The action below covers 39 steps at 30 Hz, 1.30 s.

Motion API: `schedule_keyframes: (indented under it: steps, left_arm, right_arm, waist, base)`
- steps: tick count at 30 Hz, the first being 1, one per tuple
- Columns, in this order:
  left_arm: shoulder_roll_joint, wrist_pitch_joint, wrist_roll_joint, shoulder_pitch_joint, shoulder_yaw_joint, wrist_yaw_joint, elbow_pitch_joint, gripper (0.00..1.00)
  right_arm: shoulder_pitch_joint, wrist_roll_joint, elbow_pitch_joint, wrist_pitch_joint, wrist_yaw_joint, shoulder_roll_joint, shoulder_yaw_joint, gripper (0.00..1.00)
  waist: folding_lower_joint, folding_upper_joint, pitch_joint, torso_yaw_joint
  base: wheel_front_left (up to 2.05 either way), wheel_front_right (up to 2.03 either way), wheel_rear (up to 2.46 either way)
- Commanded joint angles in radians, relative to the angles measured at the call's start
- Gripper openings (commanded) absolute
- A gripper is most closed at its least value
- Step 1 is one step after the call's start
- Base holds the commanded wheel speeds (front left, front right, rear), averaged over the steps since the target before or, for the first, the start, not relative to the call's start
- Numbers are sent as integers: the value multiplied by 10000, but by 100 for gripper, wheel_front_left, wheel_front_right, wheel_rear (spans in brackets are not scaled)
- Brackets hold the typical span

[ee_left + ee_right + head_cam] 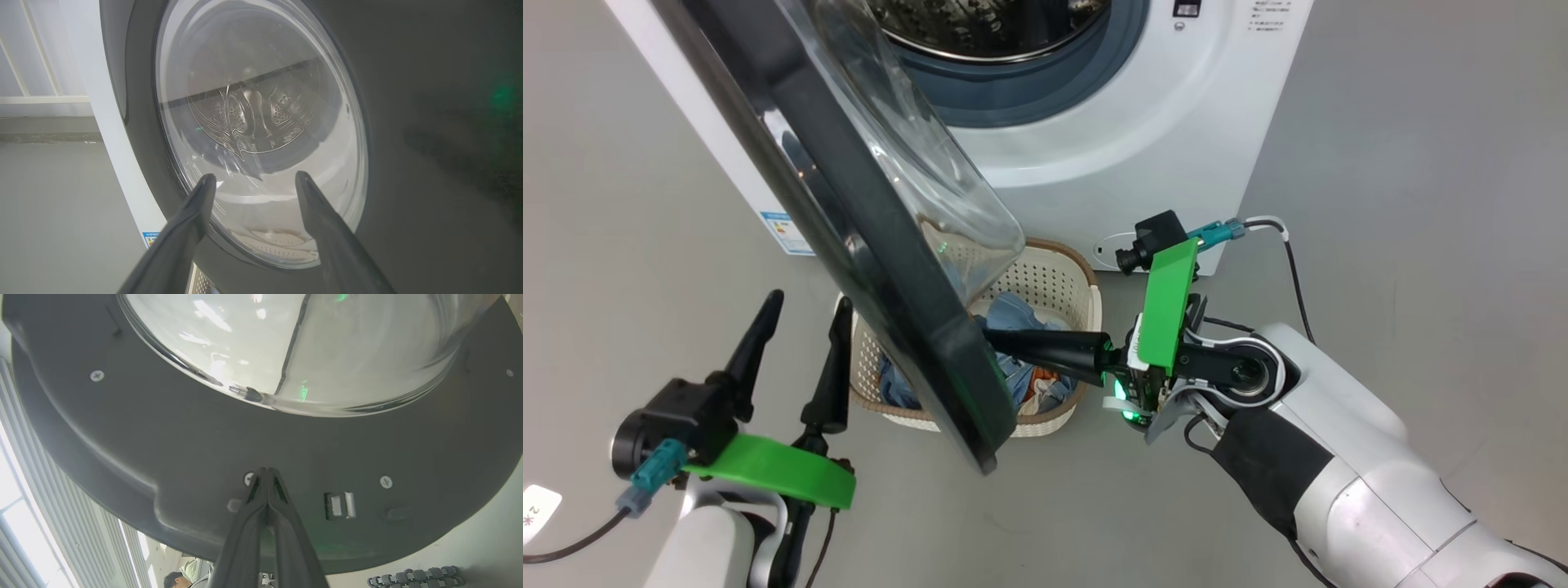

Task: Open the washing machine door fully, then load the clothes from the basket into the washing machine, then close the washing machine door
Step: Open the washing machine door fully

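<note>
The washing machine (1143, 122) stands at the top of the head view with its steel drum showing. Its door (874, 237), black-rimmed with a clear glass bowl, hangs partly open, edge-on across the middle. My right gripper (988, 336) is shut, and its fingertips rest against the door's inner rim (261, 449) beside the latch slot (340, 505). Left of the door, my left gripper (805, 306) is open and empty, facing the door's outer glass (261, 122). The basket (1054, 278) sits on the floor behind the door, with the blue clothes (1021, 314) in it.
A grey floor (1405, 163) surrounds the machine. A blue label (786, 230) marks the washer's lower front. Cables trail from both wrists. A person's head (173, 580) shows low in the right wrist view, beside tall windows.
</note>
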Motion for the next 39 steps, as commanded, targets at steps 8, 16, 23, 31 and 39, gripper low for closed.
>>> schedule_keyframes:
  steps: [8,16,23,31,39]
  left_arm:
    - [270,-63,122,24,536,-15,-135,100]
    - [271,-63,225,266,843,-15,-122,100]
    - [265,-63,330,507,1062,-15,-159,100]
    - [260,-63,453,877,1328,-15,-234,100]
    - [125,-63,602,1262,1605,-15,-276,100]
  right_arm:
    - [261,-98,-1010,-1498,17,-333,-319,0]
    - [1093,-1183,-1806,-3660,17,-1295,-687,100]
    - [1768,-3326,-2571,-6279,17,-2061,-694,100]
    - [2547,-6650,-2728,-9456,17,-2860,-513,100]
    - [3759,-10712,-2903,-9869,17,-2386,-2800,100]
  waist:
    - [0,0,-172,-257]
    - [0,0,-510,-724]
    - [0,0,-743,-1059]
    - [0,0,-1013,-1450]
    - [0,0,-1299,-1718]
  base:
    - [0,0,0]
    - [0,0,0]
    - [0,0,0]
    - [0,0,0]
    - [0,0,0]
